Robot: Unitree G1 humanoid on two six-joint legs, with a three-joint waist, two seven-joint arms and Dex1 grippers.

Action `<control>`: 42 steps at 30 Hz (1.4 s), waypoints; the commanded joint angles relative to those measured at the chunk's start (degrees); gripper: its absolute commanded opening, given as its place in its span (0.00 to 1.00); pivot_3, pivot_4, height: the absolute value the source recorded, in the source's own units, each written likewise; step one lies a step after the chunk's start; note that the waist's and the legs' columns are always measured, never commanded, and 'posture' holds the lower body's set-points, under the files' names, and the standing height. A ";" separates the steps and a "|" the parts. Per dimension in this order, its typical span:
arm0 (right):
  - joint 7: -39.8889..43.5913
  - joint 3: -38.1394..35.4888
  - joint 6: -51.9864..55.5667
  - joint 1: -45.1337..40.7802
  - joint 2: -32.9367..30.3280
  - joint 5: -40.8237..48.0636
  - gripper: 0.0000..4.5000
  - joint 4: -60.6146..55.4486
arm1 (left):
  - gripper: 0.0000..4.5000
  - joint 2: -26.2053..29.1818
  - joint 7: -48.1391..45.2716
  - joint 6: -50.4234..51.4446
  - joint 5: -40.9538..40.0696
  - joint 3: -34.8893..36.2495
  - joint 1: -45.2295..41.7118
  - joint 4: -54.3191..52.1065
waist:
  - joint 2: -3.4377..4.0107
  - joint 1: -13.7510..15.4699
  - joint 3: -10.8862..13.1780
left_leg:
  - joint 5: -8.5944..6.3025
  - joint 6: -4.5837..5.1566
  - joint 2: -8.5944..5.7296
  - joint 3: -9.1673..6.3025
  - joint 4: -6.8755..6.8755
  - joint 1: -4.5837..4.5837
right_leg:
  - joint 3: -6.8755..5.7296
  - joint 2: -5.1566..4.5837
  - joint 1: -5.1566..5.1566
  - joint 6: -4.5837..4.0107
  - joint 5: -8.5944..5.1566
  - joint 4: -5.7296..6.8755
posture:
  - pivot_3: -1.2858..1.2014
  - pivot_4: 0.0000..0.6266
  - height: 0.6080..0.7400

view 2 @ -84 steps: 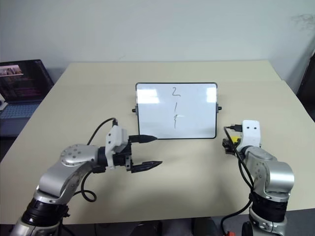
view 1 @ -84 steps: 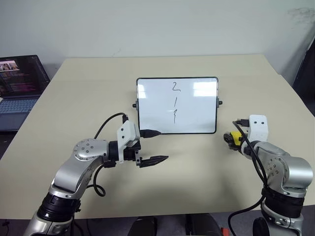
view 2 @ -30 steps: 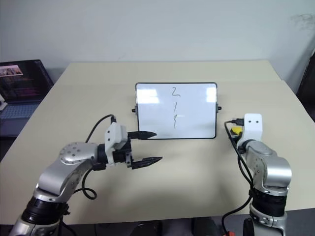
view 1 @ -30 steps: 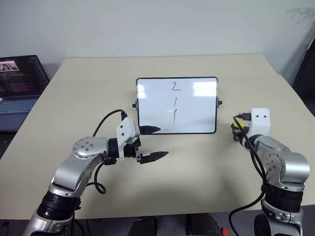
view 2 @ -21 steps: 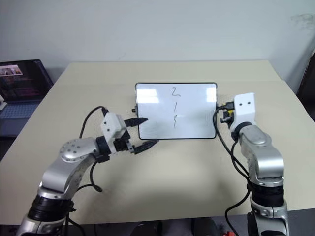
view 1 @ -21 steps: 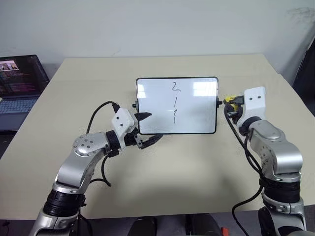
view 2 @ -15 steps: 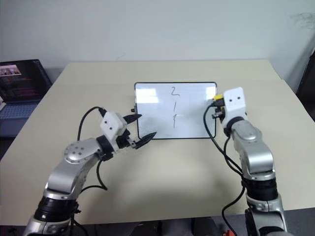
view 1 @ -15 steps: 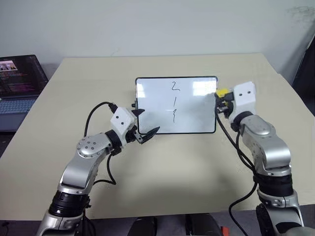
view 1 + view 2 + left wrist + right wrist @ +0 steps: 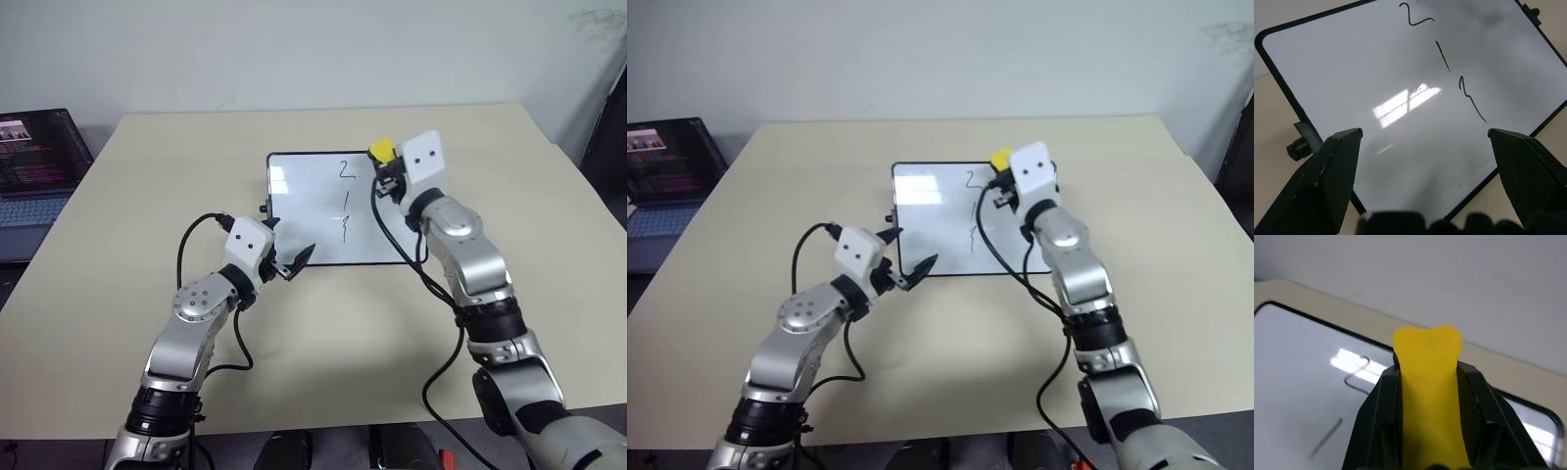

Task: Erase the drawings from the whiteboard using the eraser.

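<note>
The whiteboard (image 9: 304, 206) stands tilted at the middle of the table, with the drawings (image 9: 345, 201) in a vertical column near its centre. The yellow eraser (image 9: 381, 150) is raised in front of the board's top edge, just right of the topmost squiggle. My right gripper (image 9: 385, 164) is shut on it. In the right wrist view the eraser (image 9: 1430, 382) sticks out between the fingers, above the whiteboard (image 9: 1293, 362). My left gripper (image 9: 287, 243) is open at the board's lower left corner. In the left wrist view its fingers (image 9: 1327, 171) stand wide before the drawings (image 9: 1444, 58).
An open laptop (image 9: 34, 162) sits off the table's far left. The beige table (image 9: 509, 196) stretches around the board. Black cables hang from both wrists, and the right one loops in front of the board's right half.
My right gripper has lifted the eraser from beside the board's right edge up and leftward to the board's top middle. My left gripper has turned and moved forward to the board's lower left corner.
</note>
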 commanded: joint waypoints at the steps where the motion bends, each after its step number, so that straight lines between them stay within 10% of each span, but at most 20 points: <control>1: 1.13 0.52 -4.50 -3.05 1.13 -0.65 0.25 2.88 | 1.00 0.02 0.01 -2.50 1.38 -0.21 -1.20 0.62 | 0.00 0.01 0.00 | 0.00 0.00 -0.01 0.01 0.01 0.00 | 0.00 0.00 0.00 0.00 0.00 0.00 | 0.52 0.24 1.00; 42: 5.76 4.70 -7.84 -9.71 2.88 -9.23 0.25 19.96 | 1.00 -2.30 -0.37 -1.39 1.52 -0.04 -2.62 -1.26 | 0.01 -1.32 -0.02 | 0.02 -0.02 0.00 0.05 0.10 0.00 | 0.06 -0.01 -0.08 -0.02 0.01 0.18 | 0.52 0.24 1.00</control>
